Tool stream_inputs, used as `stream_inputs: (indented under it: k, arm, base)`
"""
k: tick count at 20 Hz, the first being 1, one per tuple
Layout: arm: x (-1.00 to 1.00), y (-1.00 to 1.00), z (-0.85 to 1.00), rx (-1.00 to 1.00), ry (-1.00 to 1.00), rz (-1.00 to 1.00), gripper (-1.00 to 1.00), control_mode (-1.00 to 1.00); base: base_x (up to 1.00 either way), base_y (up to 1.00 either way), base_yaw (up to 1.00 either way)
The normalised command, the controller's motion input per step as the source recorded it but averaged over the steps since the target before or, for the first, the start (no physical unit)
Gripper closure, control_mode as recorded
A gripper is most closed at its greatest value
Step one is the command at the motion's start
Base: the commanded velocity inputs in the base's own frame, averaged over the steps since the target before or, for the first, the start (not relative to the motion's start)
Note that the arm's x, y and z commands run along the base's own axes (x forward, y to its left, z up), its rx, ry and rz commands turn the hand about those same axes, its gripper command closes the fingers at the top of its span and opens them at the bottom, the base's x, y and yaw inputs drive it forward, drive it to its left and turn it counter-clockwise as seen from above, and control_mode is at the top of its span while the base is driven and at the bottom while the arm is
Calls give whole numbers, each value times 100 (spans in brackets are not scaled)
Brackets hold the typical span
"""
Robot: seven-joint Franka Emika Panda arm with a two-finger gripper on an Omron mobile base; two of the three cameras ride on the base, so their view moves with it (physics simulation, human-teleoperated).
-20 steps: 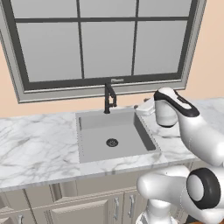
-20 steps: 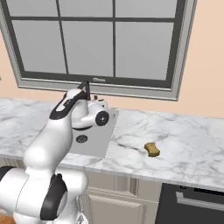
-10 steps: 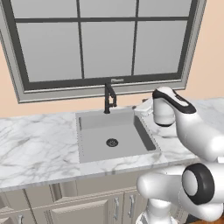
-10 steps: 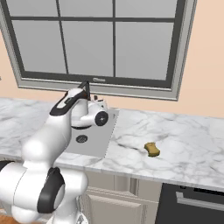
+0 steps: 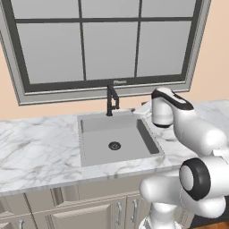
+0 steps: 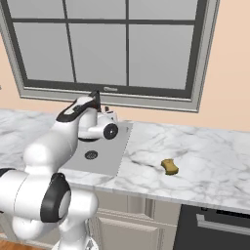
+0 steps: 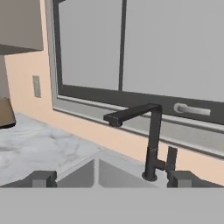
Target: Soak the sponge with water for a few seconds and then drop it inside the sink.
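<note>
The sponge (image 6: 169, 166), a small yellow block with a darker face, lies on the white marble counter well to the right of the sink (image 6: 117, 156). The sink (image 5: 96, 154) is a square grey basin with a round dark drain (image 5: 114, 145) and a slim black faucet (image 5: 111, 101) at its back edge. In the hand view my gripper (image 7: 111, 178) is open and empty, low over the sink's back right part, looking at the faucet (image 7: 151, 144) and its side handle. The water is out of view; nothing runs from the spout.
A large window (image 5: 107, 40) with a grey sill runs along the wall behind the sink. A wall outlet (image 7: 37, 86) and a brown object (image 7: 6, 113) sit at the left of the hand view. A dark appliance front (image 6: 215, 227) is below the counter at the right.
The arm has edged slightly toward the faucet. The gripper stays open, and the sponge has not moved.
</note>
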Motion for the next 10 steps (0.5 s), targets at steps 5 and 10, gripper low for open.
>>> stream_inputs:
  k: [5,10]
  arm:
    - [21,0,-15,0,-1,0,-100,-100]
    - [24,0,-8,1,-2,0,-100,-100]
  base:
    - [0,0,0]
    - [0,0,0]
